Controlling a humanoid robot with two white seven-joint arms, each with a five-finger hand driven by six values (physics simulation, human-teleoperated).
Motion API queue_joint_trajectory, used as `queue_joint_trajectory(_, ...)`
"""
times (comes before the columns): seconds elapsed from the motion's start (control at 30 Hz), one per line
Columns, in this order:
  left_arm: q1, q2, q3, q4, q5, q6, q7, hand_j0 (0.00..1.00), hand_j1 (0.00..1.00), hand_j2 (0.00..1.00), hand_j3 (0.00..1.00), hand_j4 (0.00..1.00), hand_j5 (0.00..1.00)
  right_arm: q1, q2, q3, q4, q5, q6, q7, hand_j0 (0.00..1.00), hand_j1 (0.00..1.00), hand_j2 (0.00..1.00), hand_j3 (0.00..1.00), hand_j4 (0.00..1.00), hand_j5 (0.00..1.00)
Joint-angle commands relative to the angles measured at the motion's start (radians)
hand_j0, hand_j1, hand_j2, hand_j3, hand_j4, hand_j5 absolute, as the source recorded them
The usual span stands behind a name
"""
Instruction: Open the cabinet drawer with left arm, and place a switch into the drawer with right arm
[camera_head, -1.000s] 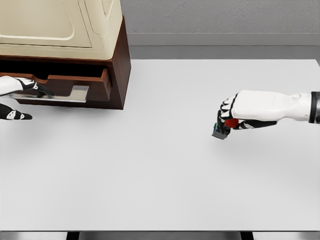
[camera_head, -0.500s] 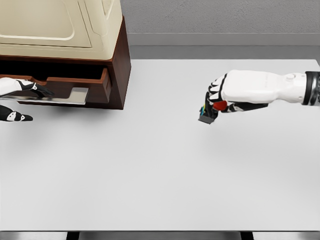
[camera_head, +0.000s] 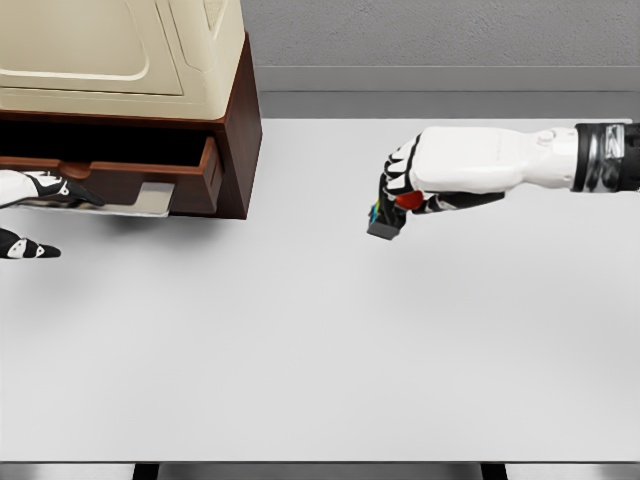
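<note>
Right hand (camera_head: 400, 190) clamped on switch (camera_head: 386, 222), above tabletop (camera_head: 320, 340). Left hand (camera_head: 30, 185) fingers curled on partly open drawer (camera_head: 150, 175) handle.

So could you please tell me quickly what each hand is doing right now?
Left hand: at the drawer front, grip cannot be told.
Right hand: closed on the switch, held above the table.

I see an evenly bright, slightly soft render with no glare; light comes from overhead, so the bench (camera_head: 330, 340) carries only faint, diffuse shadows, darkest under the cabinet (camera_head: 236, 150) and inside its open drawer (camera_head: 130, 180). Edges show no distortion
</note>
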Motion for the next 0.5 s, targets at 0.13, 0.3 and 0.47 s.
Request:
queue_joint_trajectory(0.13,0.003,0.015,-0.011,-0.020,-0.012,-0.015,0.010,0.80,0.80,0.80,0.80,0.80,0.80,-0.021,0.045,0.023,0.028,-0.007,0.003,0.000,0.42,0.42,0.42,0.42,0.42,0.42)
queue_joint_trajectory(0.3,0.020,0.021,-0.013,-0.022,-0.012,-0.015,0.022,0.80,0.80,0.80,0.80,0.80,0.80,-0.061,0.070,0.035,0.032,-0.008,0.003,0.000,0.42,0.42,0.42,0.42,0.42,0.42)
queue_joint_trajectory(0.47,0.038,0.034,-0.011,-0.023,-0.010,-0.015,0.044,0.80,0.80,0.80,0.80,0.80,0.80,-0.084,0.085,0.043,0.032,-0.021,0.003,0.000,0.42,0.42,0.42,0.42,0.42,0.42)
